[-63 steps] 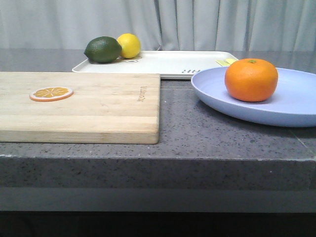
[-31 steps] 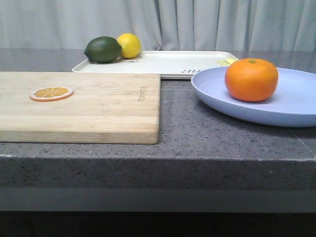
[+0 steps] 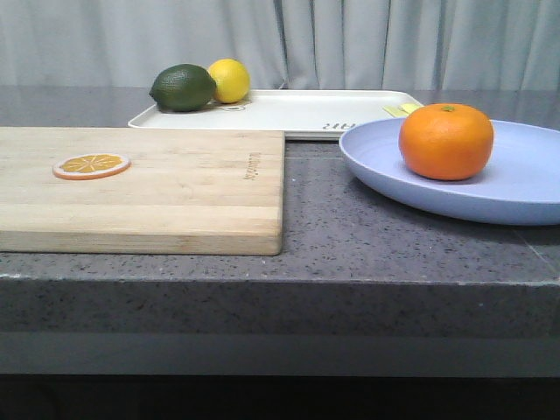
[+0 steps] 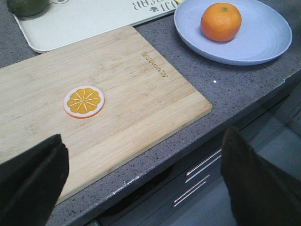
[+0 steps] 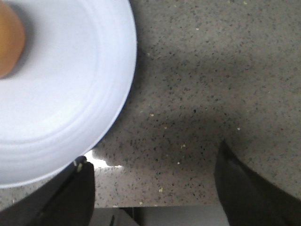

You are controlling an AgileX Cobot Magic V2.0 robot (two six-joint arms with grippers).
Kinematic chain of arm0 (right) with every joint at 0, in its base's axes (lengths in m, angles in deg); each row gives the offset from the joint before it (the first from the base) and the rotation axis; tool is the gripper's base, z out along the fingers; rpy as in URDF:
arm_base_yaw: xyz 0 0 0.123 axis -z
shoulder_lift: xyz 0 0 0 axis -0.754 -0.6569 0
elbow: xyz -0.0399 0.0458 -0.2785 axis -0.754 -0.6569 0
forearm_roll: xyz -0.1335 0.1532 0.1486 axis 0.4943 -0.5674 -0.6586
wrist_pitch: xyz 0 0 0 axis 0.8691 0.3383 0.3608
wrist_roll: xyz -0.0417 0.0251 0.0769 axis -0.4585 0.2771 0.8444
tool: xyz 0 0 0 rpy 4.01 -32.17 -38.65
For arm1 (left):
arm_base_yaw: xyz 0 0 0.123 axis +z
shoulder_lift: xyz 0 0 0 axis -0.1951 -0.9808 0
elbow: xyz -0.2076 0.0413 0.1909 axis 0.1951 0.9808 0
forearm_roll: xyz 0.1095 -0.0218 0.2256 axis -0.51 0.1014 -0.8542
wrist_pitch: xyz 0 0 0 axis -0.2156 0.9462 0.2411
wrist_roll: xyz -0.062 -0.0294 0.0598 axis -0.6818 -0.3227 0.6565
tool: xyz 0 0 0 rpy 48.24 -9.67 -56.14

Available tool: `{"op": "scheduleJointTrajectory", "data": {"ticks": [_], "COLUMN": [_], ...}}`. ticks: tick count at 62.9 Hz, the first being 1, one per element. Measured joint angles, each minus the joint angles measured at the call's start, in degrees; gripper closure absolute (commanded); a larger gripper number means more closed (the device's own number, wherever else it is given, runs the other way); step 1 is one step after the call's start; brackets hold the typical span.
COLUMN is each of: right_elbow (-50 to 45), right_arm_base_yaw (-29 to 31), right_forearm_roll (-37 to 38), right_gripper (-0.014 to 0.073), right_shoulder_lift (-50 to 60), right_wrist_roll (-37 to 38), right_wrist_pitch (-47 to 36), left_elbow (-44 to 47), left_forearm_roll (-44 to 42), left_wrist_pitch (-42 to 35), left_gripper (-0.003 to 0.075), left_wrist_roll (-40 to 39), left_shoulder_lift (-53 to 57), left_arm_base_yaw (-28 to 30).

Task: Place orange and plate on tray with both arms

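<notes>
The orange [image 3: 445, 141] sits on the lavender-blue plate [image 3: 525, 188] at the right of the counter; both show in the left wrist view, orange [image 4: 221, 21] and plate [image 4: 263, 40]. The cream tray [image 3: 297, 109] lies behind, at the back, partly seen in the left wrist view [image 4: 80, 21]. My left gripper [image 4: 146, 183] is open and empty, above the counter's front edge near the cutting board. My right gripper [image 5: 153, 188] is open and empty over the counter beside the plate's rim [image 5: 94, 84]; the orange's edge [image 5: 9, 40] shows there. Neither gripper appears in the front view.
A wooden cutting board [image 3: 140, 188] with a flat orange slice [image 3: 91, 164] lies at the left front. A dark green lime [image 3: 182, 87] and a yellow lemon [image 3: 229, 80] rest at the tray's far left corner. Drawer handles [image 4: 202, 176] are below the counter edge.
</notes>
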Motion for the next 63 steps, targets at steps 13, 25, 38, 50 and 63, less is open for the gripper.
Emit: {"op": "scheduleJointTrajectory", "data": {"ticks": [13,25,38,50,63], "right_elbow": [0.7,0.3,0.3,0.3,0.3], "right_arm_base_yaw": [11.3,17.9,18.3,18.3,18.3], "right_forearm_roll": [-15.9,-31.4,-36.4,-39.5,-42.1], "right_gripper": [0.0054,0.0054,0.0055,0.012,0.0224], "right_shoulder_lift": [-7.8,-13.3,-17.9,-21.5,-24.2], "right_wrist_roll": [-8.8,-18.1,-20.3,-22.1,-22.6], "right_wrist_pitch": [0.0,0.1,0.1,-0.3,-0.8], "left_elbow": [0.0,0.0,0.0,0.0,0.0], "left_forearm_roll": [0.0,0.0,0.1,0.1,0.1], "left_wrist_pitch": [0.0,0.0,0.0,0.0,0.0], "left_gripper": [0.0079,0.0079,0.0079,0.0079,0.0079], "left_wrist_roll": [0.0,0.0,0.0,0.0,0.0], "left_shoulder_lift": [0.0,0.0,0.0,0.0,0.0], "left_arm_base_yaw": [0.0,0.0,0.0,0.0,0.0]}}
